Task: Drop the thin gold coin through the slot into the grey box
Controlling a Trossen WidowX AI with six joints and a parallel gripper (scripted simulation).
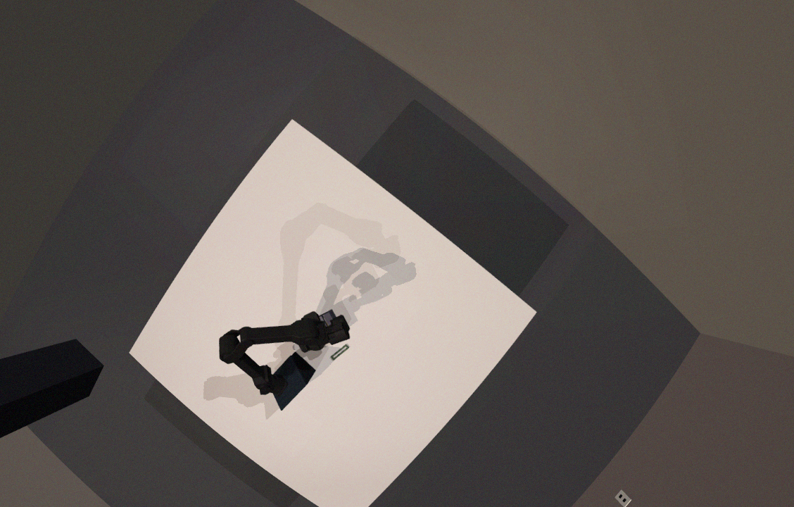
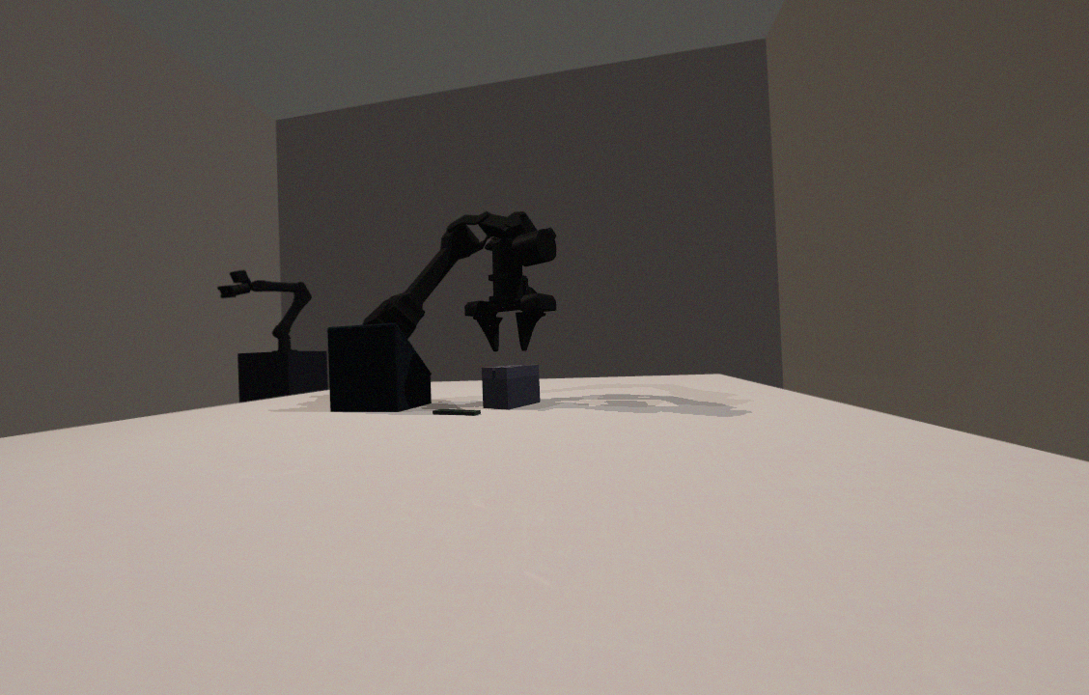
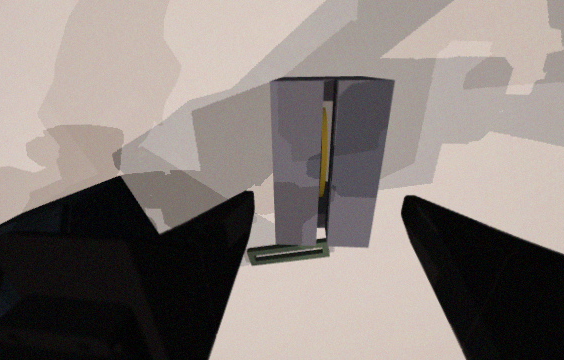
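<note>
Wrist view is the only one that shows the coin [image 3: 323,150]: a thin yellow sliver, edge-on, seen down inside the slot [image 3: 329,150] that runs along the lid of the grey box [image 3: 302,160]. The coin sits within the slot opening, below the level of the lid; how deep it has gone cannot be told. The same view shows the dark-green holder [image 3: 288,253] lying on the pale surface [image 3: 337,310] just beside the near end of the box, its groove bare. Exterior view gives no sight of coin or slot; there the box [image 2: 511,385] reads as a small dark block, and the holder [image 2: 455,412] as a flat dark strip on the surface [image 2: 531,536] in front of it and to its left. Top view hides the box under the arm and shows only the holder [image 1: 339,352] as a small green-rimmed rectangle just beside the wrist. Gripper [image 2: 510,337] hangs directly above the box, well clear of the lid, pointing straight down; its two fingers stand widely apart with nothing between them, and in the wrist view they frame the box on either side. Arm rises from its dark base block [image 2: 376,367], slopes up and over, then bends sharply at the wrist so the last link is vertical. A second, smaller arm [image 2: 272,302] stands far behind.
</note>
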